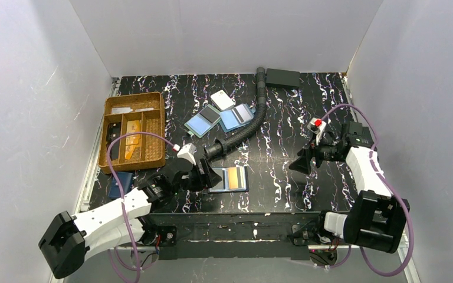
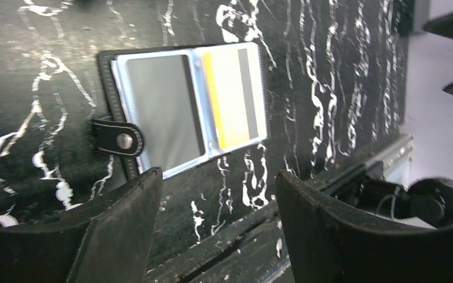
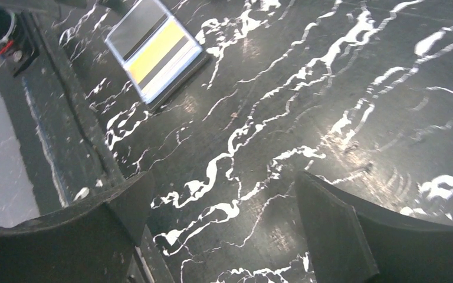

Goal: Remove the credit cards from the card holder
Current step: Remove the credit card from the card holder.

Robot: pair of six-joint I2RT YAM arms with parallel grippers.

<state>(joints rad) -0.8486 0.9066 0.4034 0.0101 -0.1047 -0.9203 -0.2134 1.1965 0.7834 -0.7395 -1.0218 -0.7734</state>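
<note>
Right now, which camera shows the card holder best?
The left wrist view: the card holder lies open and close, showing both sleeved credit cards and its snap strap. The top view shows it small and partly hidden by the left gripper; the right wrist view shows it far off, cropped at the frame's top.

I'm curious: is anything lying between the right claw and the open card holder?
No, only bare table between right gripper and card holder, as the top view shows.
</note>
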